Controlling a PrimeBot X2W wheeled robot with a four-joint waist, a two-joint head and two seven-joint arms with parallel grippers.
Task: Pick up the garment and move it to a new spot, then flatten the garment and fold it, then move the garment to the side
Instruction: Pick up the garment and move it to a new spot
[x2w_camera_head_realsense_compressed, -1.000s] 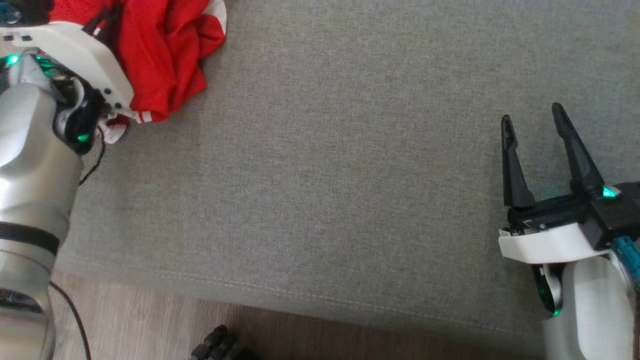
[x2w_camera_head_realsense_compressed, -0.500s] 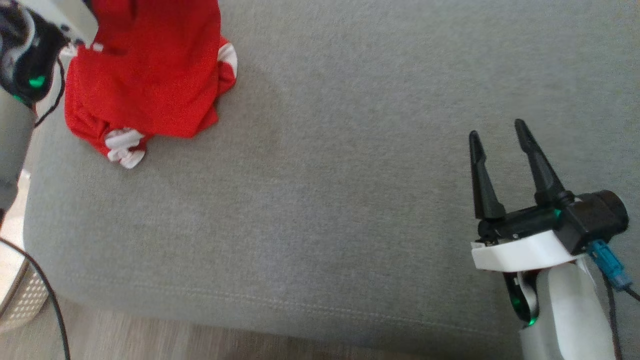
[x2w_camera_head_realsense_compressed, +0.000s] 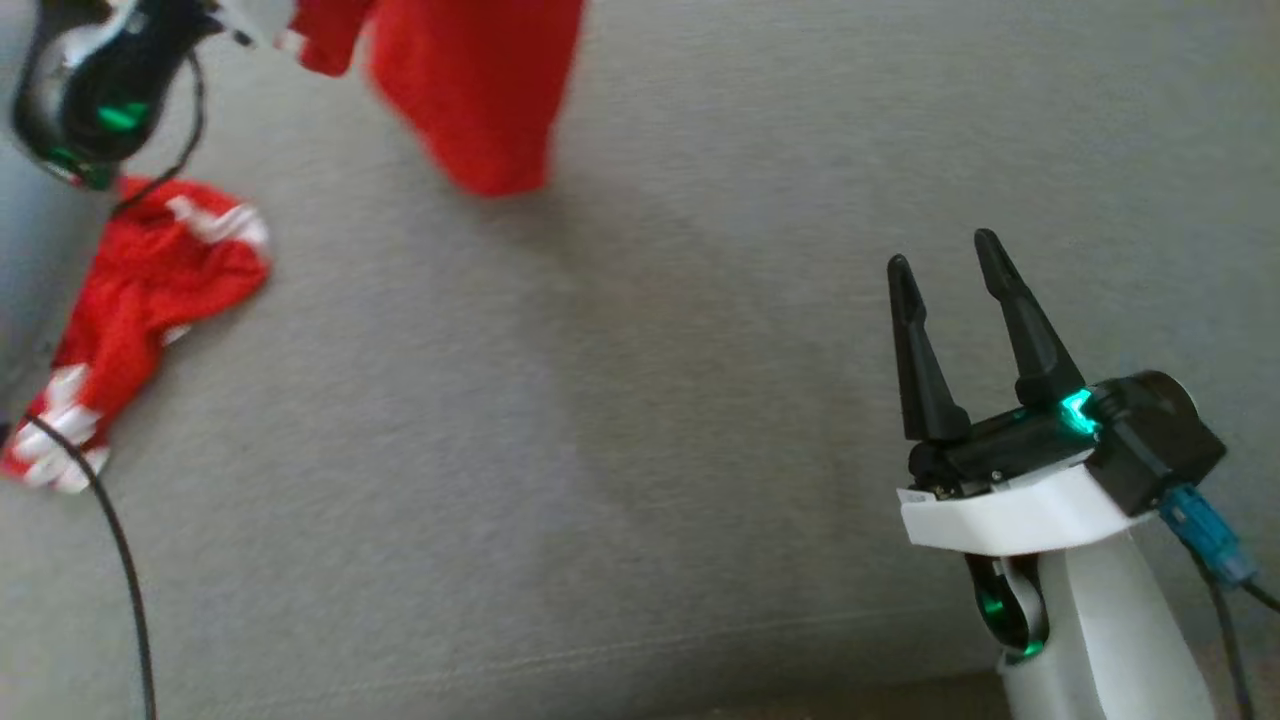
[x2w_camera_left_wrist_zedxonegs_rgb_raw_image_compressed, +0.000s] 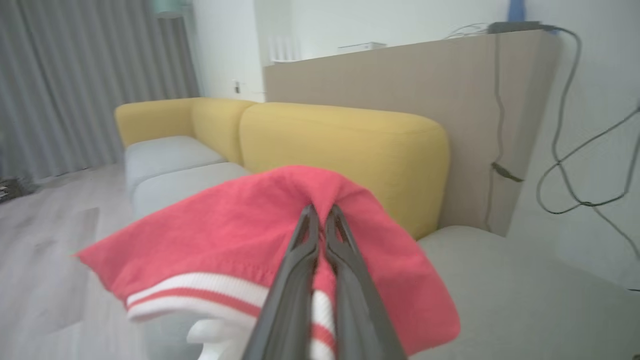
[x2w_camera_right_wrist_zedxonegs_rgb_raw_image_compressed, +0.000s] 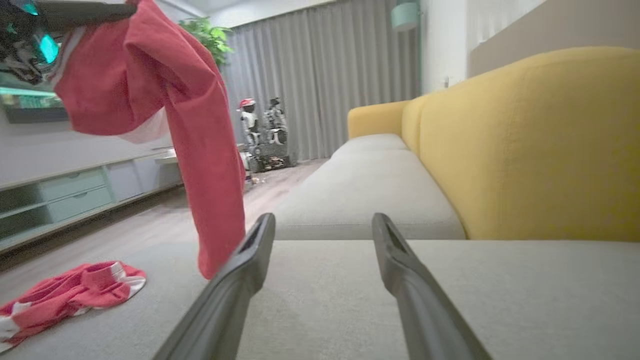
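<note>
Garment (x2w_camera_head_realsense_compressed: 470, 90), red, hangs at the upper left from the left claw (x2w_camera_left_wrist_zedxonegs_rgb_raw_image_compressed: 320, 212), which is clamped on its fold. Its long axis is vertical and its loose end points down toward the grey sofa seat (x2w_camera_head_realsense_compressed: 600, 450). A second red piece (x2w_camera_head_realsense_compressed: 150, 290) lies nearby. At the right, the right claw (x2w_camera_head_realsense_compressed: 943, 255) hovers wide open.

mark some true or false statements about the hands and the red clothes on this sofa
1. The left hand is shut on the red garment, which hangs from it. True.
2. The right hand grips a corner of that garment. False: its fingers stand open and empty, apart from the cloth.
3. Another red piece with white stripes lies crumpled on the grey seat cushion. True.
4. The sofa's backrest is blue. False: it is yellow.
</note>
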